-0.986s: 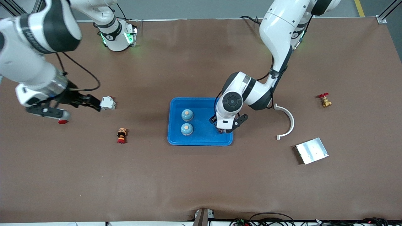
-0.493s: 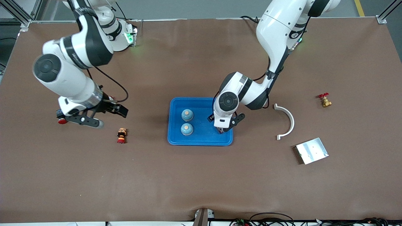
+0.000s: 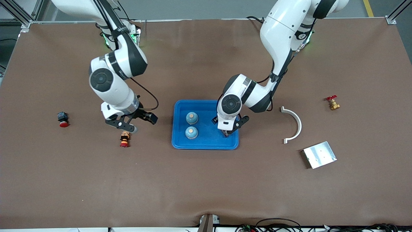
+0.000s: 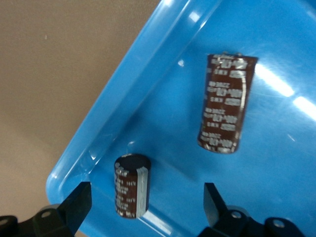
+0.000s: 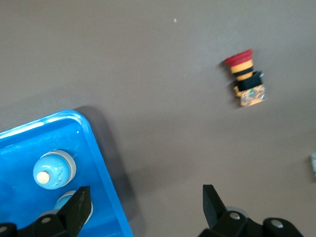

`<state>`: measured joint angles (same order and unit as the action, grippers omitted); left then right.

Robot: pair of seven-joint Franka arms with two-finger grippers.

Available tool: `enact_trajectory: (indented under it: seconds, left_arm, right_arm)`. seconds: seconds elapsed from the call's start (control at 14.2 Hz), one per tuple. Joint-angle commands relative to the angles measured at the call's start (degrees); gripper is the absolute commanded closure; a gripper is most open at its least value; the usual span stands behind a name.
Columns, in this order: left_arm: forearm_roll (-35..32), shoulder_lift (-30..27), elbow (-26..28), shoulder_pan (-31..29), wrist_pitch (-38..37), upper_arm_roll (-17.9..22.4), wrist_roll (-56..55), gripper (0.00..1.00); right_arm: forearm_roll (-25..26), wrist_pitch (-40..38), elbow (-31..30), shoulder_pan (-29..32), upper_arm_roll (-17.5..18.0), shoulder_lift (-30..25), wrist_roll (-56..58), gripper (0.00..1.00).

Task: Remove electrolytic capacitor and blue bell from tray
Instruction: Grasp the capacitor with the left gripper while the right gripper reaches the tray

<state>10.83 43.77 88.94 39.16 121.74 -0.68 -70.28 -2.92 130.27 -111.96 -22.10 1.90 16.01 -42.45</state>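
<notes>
Blue tray (image 3: 206, 143), mid-table, contents: two blue bells (image 3: 191, 118) side by side toward the right arm's end; two electrolytic capacitors at the left arm's end, seen in the left wrist view as one lying on its side close to the rim corner and one lying on its side (image 4: 225, 103) a little apart. Nothing has left the tray yet. Changes over the last second: the right arm has swung in from its end of the table, and the right gripper (image 3: 133, 124) now hangs with fingers spread and empty over bare table between the tray and the orange-and-red push button (image 3: 124, 139); a white breaker-like block seen near it a second ago is now out of sight. The left gripper (image 3: 229, 130) has edged slightly along the tray and stays low over the capacitor corner, jaws wide, gripping nothing. Judgement: the left arm is lined up to close on the capacitor near the rim corner, the right to take a bell. Obstacles: the raised rim just beside that capacitor leaves one finger little room; the bells stand close together. Bystanders, all well apart: second red button (image 3: 62, 118), white curved bracket (image 3: 293, 125), silver metal plate (image 3: 319, 154), brass valve (image 3: 332, 102).
</notes>
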Motion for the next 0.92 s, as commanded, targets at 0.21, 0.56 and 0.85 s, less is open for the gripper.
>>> enact_trajectory:
  seconds: [0.21, 0.56, 0.85]
  left_arm:
    - [-0.55, 1.50, -0.52, 0.48, 1.58, 0.15, -1.35, 0.00]
    - [-0.81, 1.41, -0.70, 0.57, 1.58, 0.15, -6.00, 0.39]
    - [-0.63, 1.06, -0.70, 0.57, 1.58, 0.07, -6.27, 0.64]
  right_arm:
    - [0.01, 3.94, 0.42, -4.08, -0.41, 2.88, -8.42, 0.00]
    - [0.01, 7.10, 2.18, -7.42, -0.41, 6.92, -15.72, 0.00]
    - [0.37, 7.11, 4.03, -9.27, -0.41, 9.74, -18.72, 0.00]
